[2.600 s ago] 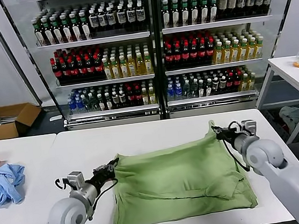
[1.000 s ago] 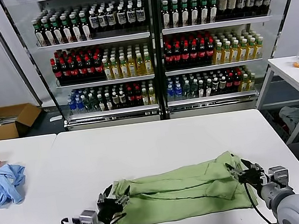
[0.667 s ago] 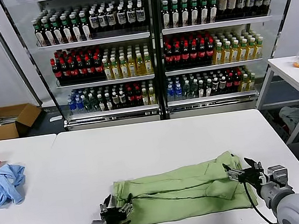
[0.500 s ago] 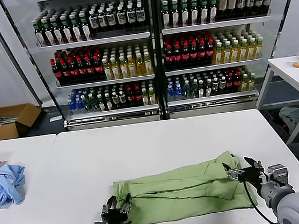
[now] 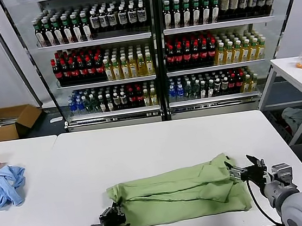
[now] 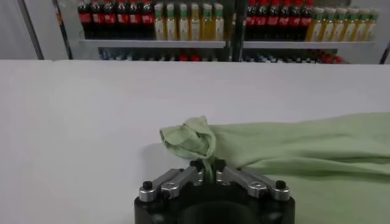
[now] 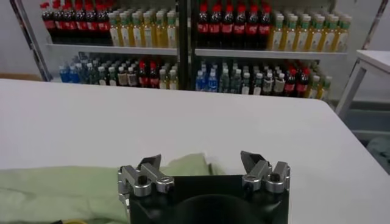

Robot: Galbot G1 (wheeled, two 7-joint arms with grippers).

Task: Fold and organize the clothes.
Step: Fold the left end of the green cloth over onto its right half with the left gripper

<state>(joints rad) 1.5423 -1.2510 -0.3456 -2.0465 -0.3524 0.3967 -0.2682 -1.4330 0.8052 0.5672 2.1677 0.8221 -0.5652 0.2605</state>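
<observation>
Nearest me, at the table's front edge, my left gripper is pinched tight on the left end of the green shirt, toward its far corner; from the left wrist camera a small bunched knot of cloth stands up just ahead of the closed fingers. My right gripper sits at the shirt's right end with its jaws spread wide, holding nothing, the cloth's edge lying just under and before them.

The shirt lies folded into a long band across the front of the white table, layers stacked and rumpled. I judge it light, limp cotton: it will sag and slide on itself, so a pinch should take every layer at a corner or a folded edge, never a loose single ply.

Farther off to my left, a blue garment lies crumpled, well apart. Beyond the table stand the drink coolers.
</observation>
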